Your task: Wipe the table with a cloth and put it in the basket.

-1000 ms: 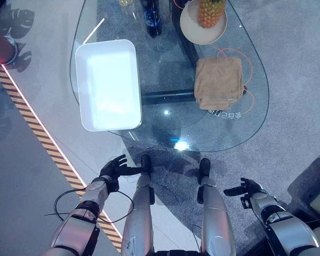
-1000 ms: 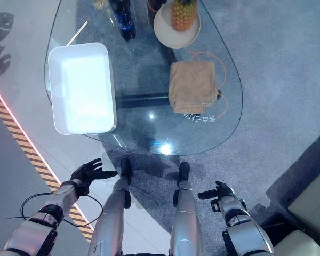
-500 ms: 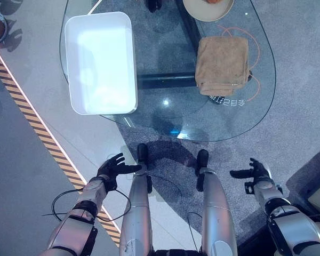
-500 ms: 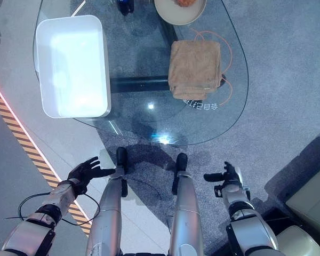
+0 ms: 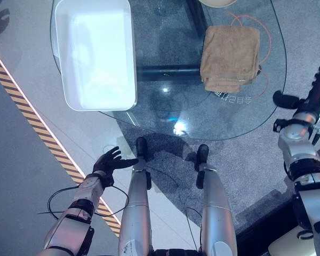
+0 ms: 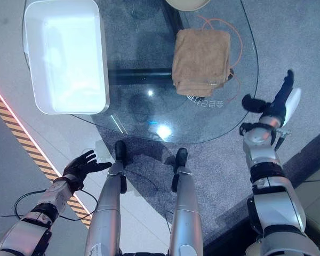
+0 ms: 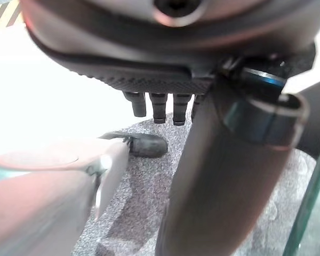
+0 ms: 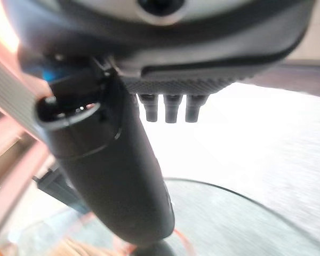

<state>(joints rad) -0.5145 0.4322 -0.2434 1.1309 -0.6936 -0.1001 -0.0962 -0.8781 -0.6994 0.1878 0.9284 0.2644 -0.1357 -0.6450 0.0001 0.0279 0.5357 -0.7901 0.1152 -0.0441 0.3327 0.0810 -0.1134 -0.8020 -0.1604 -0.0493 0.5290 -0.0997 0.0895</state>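
One folded tan cloth (image 5: pixel 230 51) lies flat on the glass table (image 5: pixel 170 109), toward the table's right side and near its rounded right edge, with neither hand touching it. A thin orange cord (image 5: pixel 266 80) loops on the glass around the cloth's right side, and a short line of white print sits on the glass just beside the cloth's near edge. One white rectangular basket (image 5: pixel 96 50) stands on the left part of the same table, well apart from the cloth, and nothing can be seen lying in it. At the far edge of the table, beyond the cloth, the rim of one pale plate (image 6: pixel 188 4) shows. Through the glass a dark bar of the table's frame runs across between the basket and the cloth. The right hand (image 6: pixel 280 98) is raised at the end of its outstretched arm, off the right side of the table and apart from the cloth; its fingers are straight, the thumb stands out to the side, and it holds nothing. The left hand (image 5: pixel 109 161) hangs low on the near left, off the table over the pale floor beside a striped yellow-and-black floor line (image 5: pixel 26 114); its fingers are spread and relaxed, and it holds nothing either.
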